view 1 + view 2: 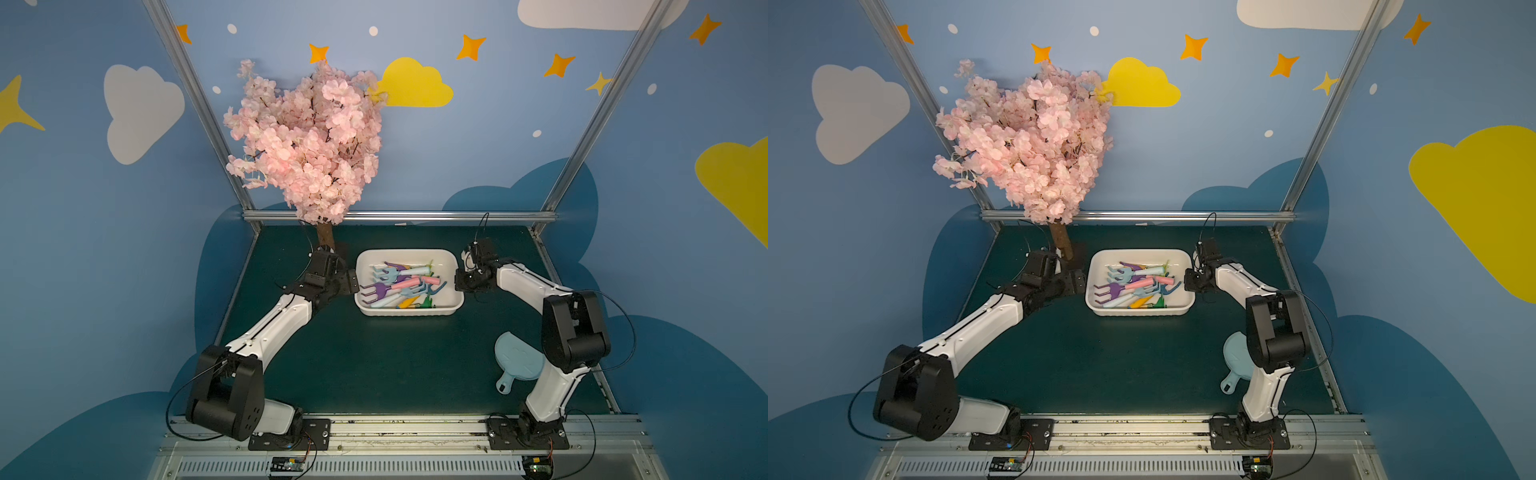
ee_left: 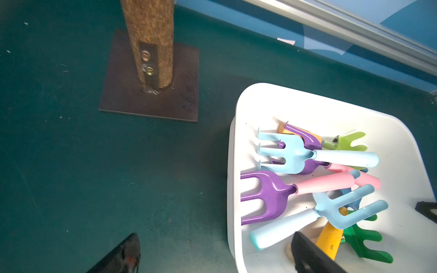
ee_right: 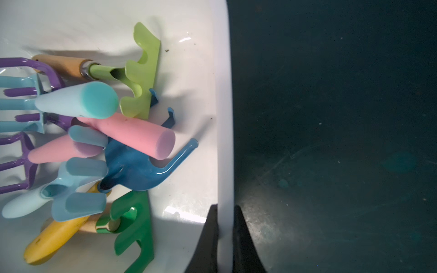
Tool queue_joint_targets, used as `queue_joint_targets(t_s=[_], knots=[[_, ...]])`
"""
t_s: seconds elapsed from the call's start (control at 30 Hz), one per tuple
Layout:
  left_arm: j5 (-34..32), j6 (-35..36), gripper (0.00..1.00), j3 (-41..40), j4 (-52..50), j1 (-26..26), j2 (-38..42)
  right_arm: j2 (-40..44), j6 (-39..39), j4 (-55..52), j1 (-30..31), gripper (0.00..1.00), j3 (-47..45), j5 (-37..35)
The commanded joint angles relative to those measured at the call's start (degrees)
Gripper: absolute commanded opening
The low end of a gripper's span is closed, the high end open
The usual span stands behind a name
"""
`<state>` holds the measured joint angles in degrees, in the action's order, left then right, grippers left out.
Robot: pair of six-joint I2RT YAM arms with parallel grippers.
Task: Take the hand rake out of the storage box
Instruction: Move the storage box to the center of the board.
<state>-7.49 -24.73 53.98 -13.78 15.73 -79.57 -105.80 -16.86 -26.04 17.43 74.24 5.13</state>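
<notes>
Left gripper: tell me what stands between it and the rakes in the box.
Only the box's wall: the open left gripper straddles it, one finger inside by a pale blue rake's handle. Nothing covers the rakes.

A pink blossom tree [image 1: 307, 141] stands near the table's [image 1: 374, 365] far left corner, its brown trunk [image 2: 147, 35] bolted upright to a dark square base plate [image 2: 118, 99]. A pale blue round dish [image 1: 517, 361] with a short handle lies near the right edge, toward the front. A silver rail [image 1: 399, 215] runs along the far edge below blue walls [image 1: 498, 145] painted with clouds and stars.
</notes>
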Motion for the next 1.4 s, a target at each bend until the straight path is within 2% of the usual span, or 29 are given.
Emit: queue_joint_targets(t_s=[0.0, 0.4, 0.73, 0.93, 1.37], knots=[[-1.78, 1.26, 1.00, -1.70, 2.36, -0.43, 3.01, -2.48, 0.05, -1.37, 0.45, 0.00, 3.75, -0.40], [-1.93, 1.58, 1.00, -2.82, 1.39, -0.67, 3.16, -8.71, -4.14, -4.02, 0.72, 0.00, 12.67, -4.24], [0.51, 1.97, 1.00, -2.90, 1.45, -0.64, 3.11, -17.57, -5.58, -6.47, 0.33, 0.00, 25.15, -6.84], [1.24, 2.19, 1.00, -3.06, 1.57, -0.61, 3.11, -21.56, -3.64, -7.05, 0.24, 0.00, 31.37, -5.47], [1.51, 2.35, 1.00, -3.42, 1.06, -0.65, 3.23, -26.10, -2.79, -7.88, 0.23, 0.00, 37.62, -9.35]])
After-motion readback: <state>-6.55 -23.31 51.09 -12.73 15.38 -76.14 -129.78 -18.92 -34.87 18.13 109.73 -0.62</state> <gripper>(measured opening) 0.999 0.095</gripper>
